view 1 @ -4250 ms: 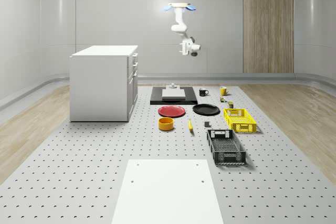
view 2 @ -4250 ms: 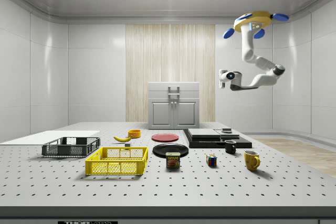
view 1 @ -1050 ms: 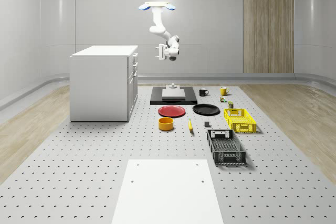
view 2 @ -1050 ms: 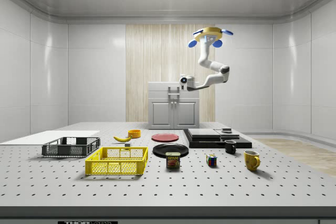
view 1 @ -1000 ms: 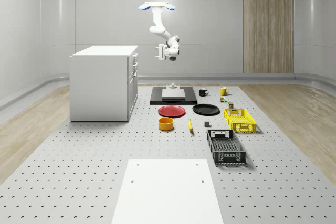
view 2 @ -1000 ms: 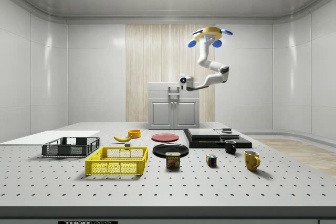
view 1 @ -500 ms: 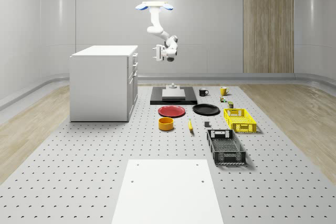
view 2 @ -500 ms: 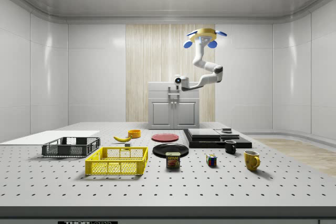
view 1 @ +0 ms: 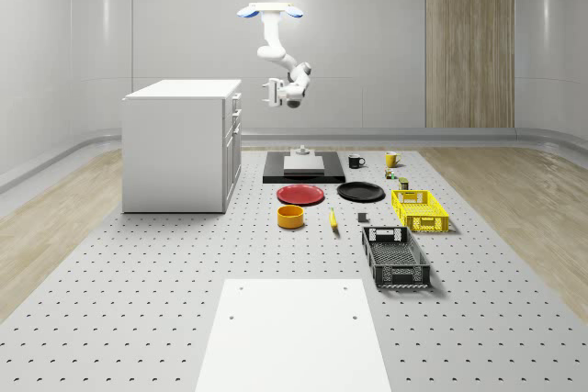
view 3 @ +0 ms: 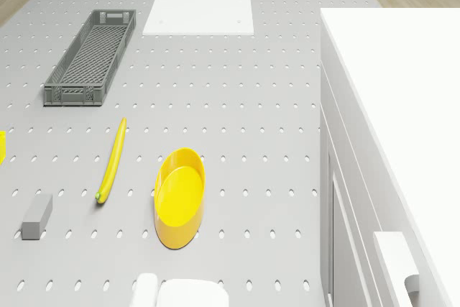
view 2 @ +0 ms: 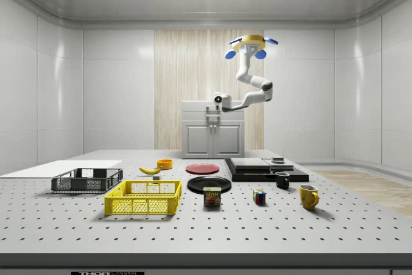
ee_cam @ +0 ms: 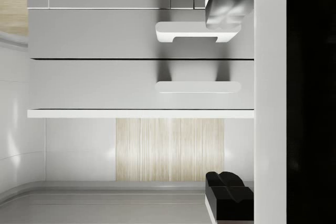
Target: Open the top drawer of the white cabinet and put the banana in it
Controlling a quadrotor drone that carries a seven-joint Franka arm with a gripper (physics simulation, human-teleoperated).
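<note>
1. Banana point(view 1: 333, 219): it lies flat near the middle of the tabletop point(view 1: 138, 273), just beside the yellow bowl point(view 1: 290, 217) and well apart from the robot. Nothing has hold of it, and it can wait there until the drawer is open.
2. White cabinet point(view 1: 175, 149): it stands toward the tabletop's edge on the whole-scene view's left, with its drawer fronts facing the middle. The fronts look flush, so I judge the top drawer to be shut. The step in hand is the approach to it.
3. Top drawer handle point(ee_cam: 198, 87): in the wrist view it is the bar nearest the cabinet's top slab, with a second bar further from the slab. Pick the right bar, meet it square across its middle, and pull straight out along the drawer's travel.
4. Gripper point(view 1: 273, 92): it hangs in the air at about top-drawer height, facing the front but apart from it. I cannot tell how far open it is, and it carries no banana.
5. Drone point(view 1: 269, 11): it hovers above the tabletop beside the cabinet's front. A steady hover matters, because drift during the pull could twist the bar out of the grasp.
</note>
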